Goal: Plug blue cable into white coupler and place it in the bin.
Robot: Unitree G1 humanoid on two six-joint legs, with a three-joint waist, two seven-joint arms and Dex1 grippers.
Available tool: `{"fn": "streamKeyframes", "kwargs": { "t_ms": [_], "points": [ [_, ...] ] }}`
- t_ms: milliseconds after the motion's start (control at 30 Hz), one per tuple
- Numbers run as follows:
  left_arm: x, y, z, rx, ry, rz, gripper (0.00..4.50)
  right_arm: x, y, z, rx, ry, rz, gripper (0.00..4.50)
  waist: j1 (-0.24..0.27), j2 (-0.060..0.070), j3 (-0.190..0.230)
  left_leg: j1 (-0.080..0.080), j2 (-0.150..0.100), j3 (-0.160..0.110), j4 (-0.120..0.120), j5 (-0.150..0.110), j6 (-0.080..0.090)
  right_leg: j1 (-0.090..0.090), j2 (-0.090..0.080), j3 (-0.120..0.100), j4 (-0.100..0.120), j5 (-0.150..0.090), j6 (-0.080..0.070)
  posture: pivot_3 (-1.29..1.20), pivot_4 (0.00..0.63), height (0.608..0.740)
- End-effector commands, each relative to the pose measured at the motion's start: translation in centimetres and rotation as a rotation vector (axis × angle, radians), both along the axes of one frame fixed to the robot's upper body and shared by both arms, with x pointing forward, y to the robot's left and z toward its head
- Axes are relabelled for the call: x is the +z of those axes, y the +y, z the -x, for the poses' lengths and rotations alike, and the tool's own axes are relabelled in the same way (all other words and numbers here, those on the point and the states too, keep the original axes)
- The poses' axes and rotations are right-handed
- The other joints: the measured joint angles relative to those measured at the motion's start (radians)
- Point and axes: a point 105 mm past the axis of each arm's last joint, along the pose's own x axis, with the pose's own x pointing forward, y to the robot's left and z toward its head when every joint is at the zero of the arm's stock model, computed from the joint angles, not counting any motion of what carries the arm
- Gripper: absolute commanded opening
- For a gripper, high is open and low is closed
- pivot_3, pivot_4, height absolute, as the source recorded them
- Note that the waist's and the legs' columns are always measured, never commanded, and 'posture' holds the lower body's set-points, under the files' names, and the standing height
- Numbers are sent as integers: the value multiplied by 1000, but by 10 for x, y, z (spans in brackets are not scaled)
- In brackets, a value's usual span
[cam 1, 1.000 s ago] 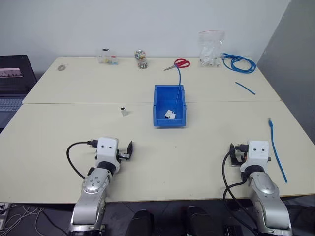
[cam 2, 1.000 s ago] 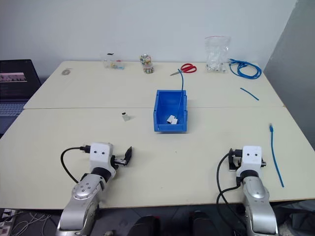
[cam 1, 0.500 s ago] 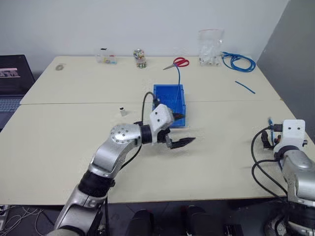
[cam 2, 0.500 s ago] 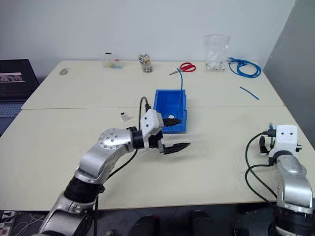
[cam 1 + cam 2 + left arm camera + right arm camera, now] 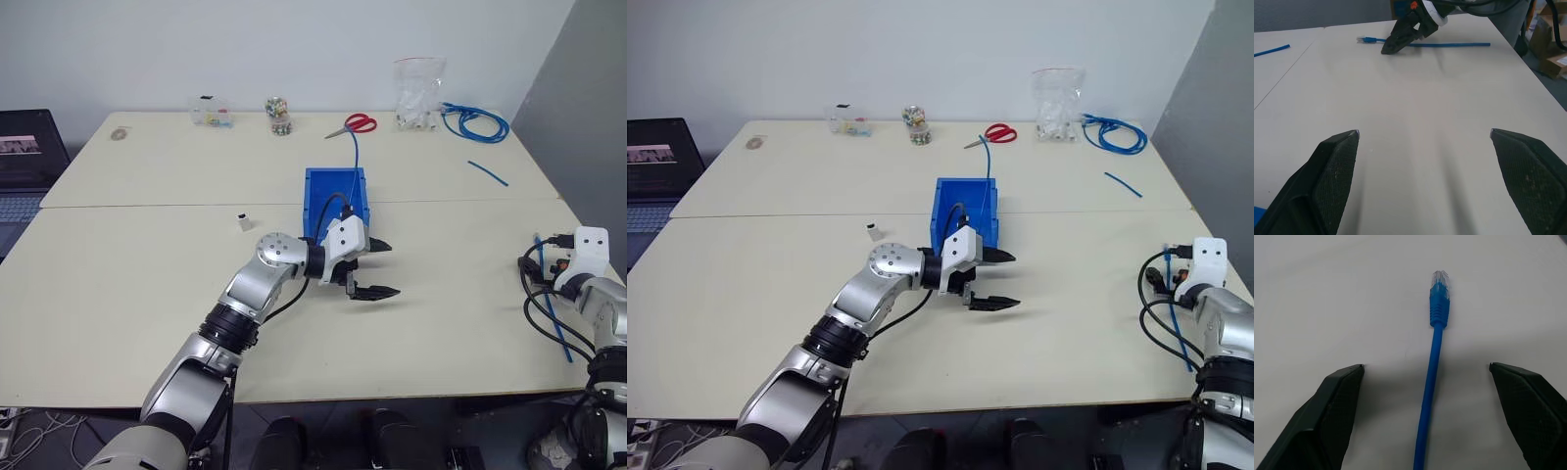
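Cable not yet picked up, nothing plugged.

The blue cable [image 5: 1431,377] lies loose along the table's [image 5: 774,284] right edge, clear plug pointing away, between the empty, spread fingers of the right gripper [image 5: 1431,431]. The white coupler [image 5: 876,232] sits left of the bin [image 5: 967,196] mid-table. The left gripper [image 5: 997,281] hovers wide open and empty just before the bin. Grasping, plugging and binning all remain.

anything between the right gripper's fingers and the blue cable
No. In the right wrist view the blue cable runs up the gap between the open right gripper fingers, with bare table either side.
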Motion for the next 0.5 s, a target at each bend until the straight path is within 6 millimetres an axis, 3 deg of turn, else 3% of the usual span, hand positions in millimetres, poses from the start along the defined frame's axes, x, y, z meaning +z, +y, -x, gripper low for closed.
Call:
{"fn": "streamKeyframes", "kwargs": {
  "t_ms": [33,400,500],
  "points": [
    [18,-3,-1,-12,-70,28,4500,4,1,-4,33,-7,-14,3179,0,0,0,0,0,0,0,0,0,0,0,0,0,0,0,0,150,740],
    [22,-2,2,-17,-88,28,4500,-4,3,-4,39,19,18,385,0,0,0,0,1,0,1,0,0,0,0,0,1,0,0,0,150,740],
    [21,-3,2,-18,-91,26,4500,-4,4,-4,45,18,25,35,1,0,0,0,1,0,1,0,0,0,0,0,1,0,0,0,150,740]
  ]
}}
